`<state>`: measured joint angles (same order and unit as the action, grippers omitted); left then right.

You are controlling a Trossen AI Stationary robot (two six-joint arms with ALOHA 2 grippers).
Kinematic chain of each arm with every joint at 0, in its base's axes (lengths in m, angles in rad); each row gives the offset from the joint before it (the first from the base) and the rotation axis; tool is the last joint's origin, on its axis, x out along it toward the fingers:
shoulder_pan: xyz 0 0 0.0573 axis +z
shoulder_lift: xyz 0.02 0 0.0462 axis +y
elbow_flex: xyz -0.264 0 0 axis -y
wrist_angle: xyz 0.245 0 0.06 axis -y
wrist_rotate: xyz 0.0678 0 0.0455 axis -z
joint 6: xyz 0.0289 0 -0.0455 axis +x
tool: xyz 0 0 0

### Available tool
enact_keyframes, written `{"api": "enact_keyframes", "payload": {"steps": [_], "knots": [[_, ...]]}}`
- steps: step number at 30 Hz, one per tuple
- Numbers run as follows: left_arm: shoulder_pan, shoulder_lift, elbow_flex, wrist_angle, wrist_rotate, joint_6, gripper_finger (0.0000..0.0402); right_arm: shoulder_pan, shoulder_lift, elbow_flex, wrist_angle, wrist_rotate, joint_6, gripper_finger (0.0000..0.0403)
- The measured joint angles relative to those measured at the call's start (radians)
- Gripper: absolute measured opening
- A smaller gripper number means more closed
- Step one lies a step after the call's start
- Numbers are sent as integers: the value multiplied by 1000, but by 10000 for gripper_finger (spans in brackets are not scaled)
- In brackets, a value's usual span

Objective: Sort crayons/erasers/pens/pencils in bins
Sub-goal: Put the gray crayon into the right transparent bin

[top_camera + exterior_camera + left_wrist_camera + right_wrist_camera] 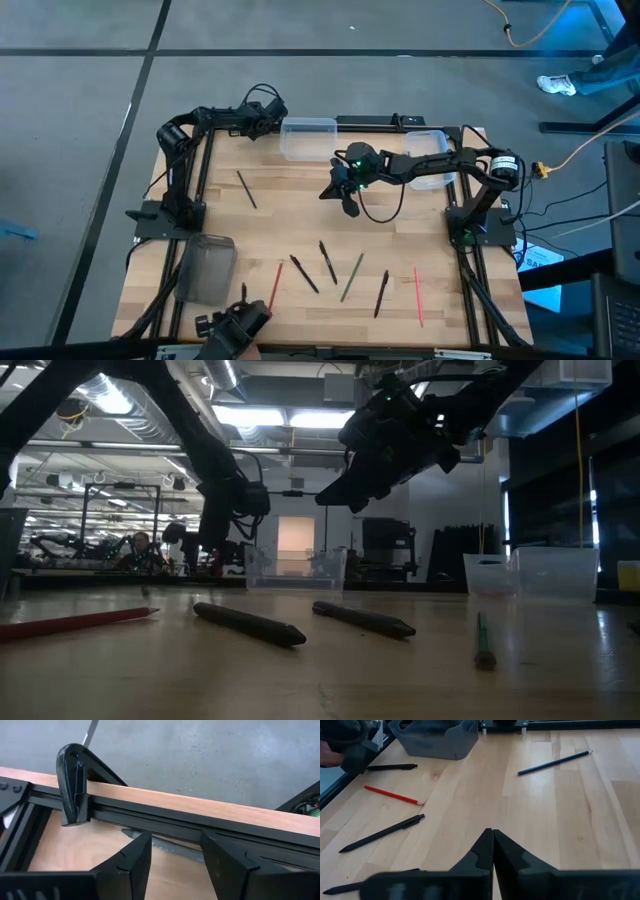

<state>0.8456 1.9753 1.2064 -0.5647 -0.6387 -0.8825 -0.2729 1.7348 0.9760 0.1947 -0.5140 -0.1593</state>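
Three bins point(308, 137) ring the counter point(300, 220); pens point(327, 262) lie loose awaiting sorting. Right claw point(343, 200) hovers shut, empty; left claw point(268, 110) rests open, empty, far-left.

Two dark, matt-black jointed arms, left arm point(210, 120) and right arm point(440, 165), each built of blocky angular links. The right arm carries a small green indicator light point(352, 158) near its wrist and a white band point(503, 166) at its elbow (lettering unreadable). Thin black cables loop beside both arms. The left gripper point(175, 862) has two wedge-shaped black fingers with notched inner edges; the right gripper point(492, 851) ends in two tapered black fingers.
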Motion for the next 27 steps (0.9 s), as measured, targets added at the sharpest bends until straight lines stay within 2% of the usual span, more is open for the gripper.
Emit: {"api": "enact_keyframes", "payload": {"steps": [3, 9, 27], "knots": [[-18, -8, -3, 0, -10, 5, 168, 0, 0, 0, 0, 0, 0, 10], [-26, -8, 3, -22, 57, 52, 168, 0, 0, 0, 1, 0, 7, 10], [8, 8, 5, -2, 33, 52, 168, 0, 0, 0, 3, 24, 19, 10]]}}
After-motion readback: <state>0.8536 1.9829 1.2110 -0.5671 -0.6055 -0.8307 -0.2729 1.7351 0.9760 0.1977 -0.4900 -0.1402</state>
